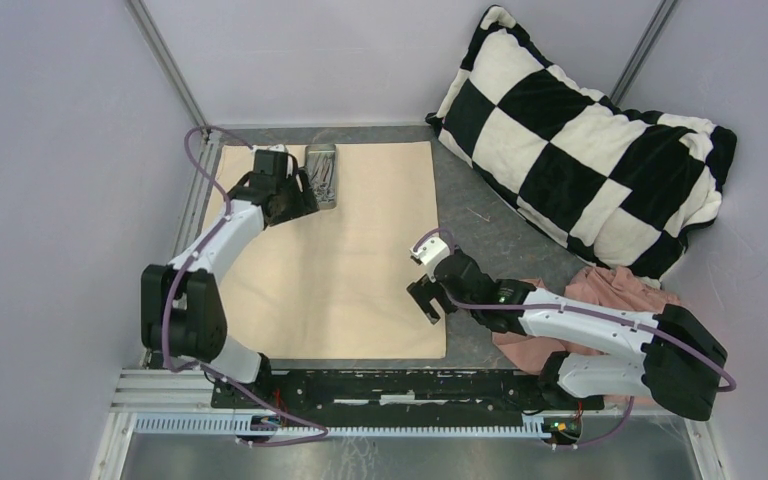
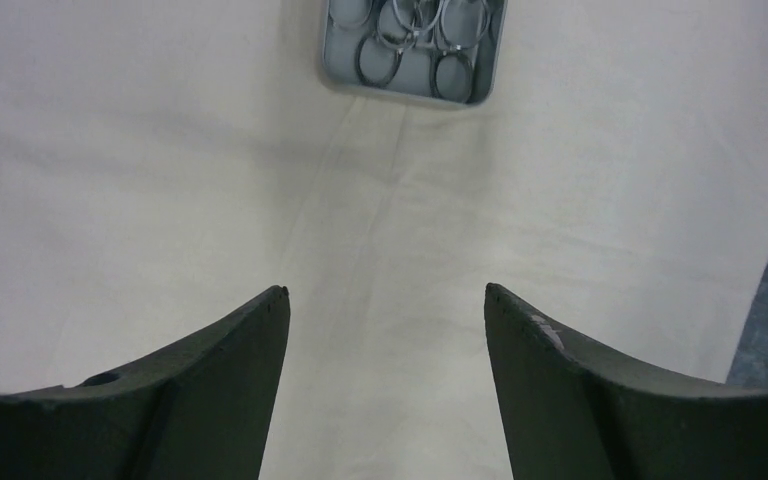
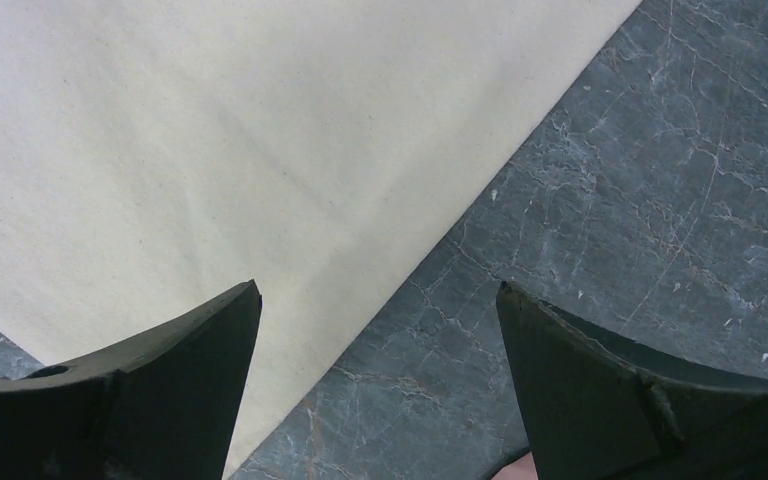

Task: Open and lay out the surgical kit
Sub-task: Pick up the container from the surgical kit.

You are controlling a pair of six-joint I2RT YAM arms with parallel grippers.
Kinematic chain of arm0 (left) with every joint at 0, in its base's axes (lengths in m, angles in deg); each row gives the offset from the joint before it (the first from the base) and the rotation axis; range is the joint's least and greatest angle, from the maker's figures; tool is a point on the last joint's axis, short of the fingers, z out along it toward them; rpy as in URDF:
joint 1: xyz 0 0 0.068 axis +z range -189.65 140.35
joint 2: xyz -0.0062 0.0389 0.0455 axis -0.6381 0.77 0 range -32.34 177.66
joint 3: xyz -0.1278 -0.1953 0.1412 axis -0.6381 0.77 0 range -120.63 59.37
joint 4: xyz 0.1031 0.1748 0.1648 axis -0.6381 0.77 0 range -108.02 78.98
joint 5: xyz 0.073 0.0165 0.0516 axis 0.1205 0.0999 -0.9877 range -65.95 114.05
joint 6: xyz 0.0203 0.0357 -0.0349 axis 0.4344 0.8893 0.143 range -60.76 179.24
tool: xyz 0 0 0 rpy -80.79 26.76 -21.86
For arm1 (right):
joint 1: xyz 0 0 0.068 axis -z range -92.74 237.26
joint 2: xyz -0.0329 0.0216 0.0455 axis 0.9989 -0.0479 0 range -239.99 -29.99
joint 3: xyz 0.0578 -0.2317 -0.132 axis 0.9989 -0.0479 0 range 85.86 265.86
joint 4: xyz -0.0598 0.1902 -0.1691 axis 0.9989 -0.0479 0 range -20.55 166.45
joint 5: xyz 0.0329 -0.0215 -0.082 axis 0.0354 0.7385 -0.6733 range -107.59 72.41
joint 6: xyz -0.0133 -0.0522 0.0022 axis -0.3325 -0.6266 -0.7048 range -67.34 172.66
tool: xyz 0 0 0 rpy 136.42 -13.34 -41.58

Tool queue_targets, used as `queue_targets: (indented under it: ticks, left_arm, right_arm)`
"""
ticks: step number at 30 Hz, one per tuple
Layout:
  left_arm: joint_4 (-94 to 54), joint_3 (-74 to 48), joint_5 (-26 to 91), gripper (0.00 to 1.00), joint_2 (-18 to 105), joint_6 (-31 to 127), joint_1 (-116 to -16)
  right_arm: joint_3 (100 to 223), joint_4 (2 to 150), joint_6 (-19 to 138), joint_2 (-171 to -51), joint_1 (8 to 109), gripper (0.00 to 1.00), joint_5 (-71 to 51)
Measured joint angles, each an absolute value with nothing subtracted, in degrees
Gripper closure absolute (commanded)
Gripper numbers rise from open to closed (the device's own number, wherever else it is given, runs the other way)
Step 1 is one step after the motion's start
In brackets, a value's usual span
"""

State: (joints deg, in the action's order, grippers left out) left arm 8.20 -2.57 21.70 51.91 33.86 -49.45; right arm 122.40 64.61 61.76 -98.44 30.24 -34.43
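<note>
Left gripper [image 2: 387,290]: jaws spread wide, nothing between; hovers over far-left part of beige cloth wrap [image 1: 340,250], just short of grey tray [image 2: 410,95]. Right gripper [image 3: 378,285]: jaws spread wide too, grips nothing; hangs over wrap's right edge, partly over dark table [image 3: 610,200]. Wrap: lies flat, unfolded. Tray: sits on wrap's far edge, left of middle; holds ring-handled instruments [image 2: 415,30]. Checkered pillow [image 1: 580,140], pink cloth [image 1: 620,285]: off wrap's right side.
</note>
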Motion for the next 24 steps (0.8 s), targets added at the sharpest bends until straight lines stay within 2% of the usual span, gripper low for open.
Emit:
queue_targets:
  ticks: [4,7,8,13,19,24]
  left_arm:
    - [9.07,-11.66,20.06,0.29,61.85,37.59,-49.47]
    - [9.44,-17.93,19.36,0.51,68.93,39.69,-49.47]
    - [10.08,-20.25,19.21,0.54,71.36,40.37,-49.32]
    - [12.42,-29.08,17.30,0.49,80.89,42.97,-48.82]
    - [14.12,-34.21,16.56,0.47,85.15,45.42,-47.05]
    - [14.95,-42.19,16.74,0.55,90.70,46.93,-45.96]
  right_arm:
    - [122.37,63.02,60.34,-97.61,31.42,0.05,-32.81]
    - [122.37,62.25,60.02,-96.36,32.67,0.05,-32.22]
    - [122.37,62.14,60.02,-95.97,33.06,0.05,-32.00]
    - [122.37,60.94,59.99,-94.72,34.94,0.05,-31.78]
    - [122.37,58.10,59.67,-93.39,36.63,0.04,-33.40]
    - [122.37,58.69,59.40,-92.08,37.70,0.04,-34.45]
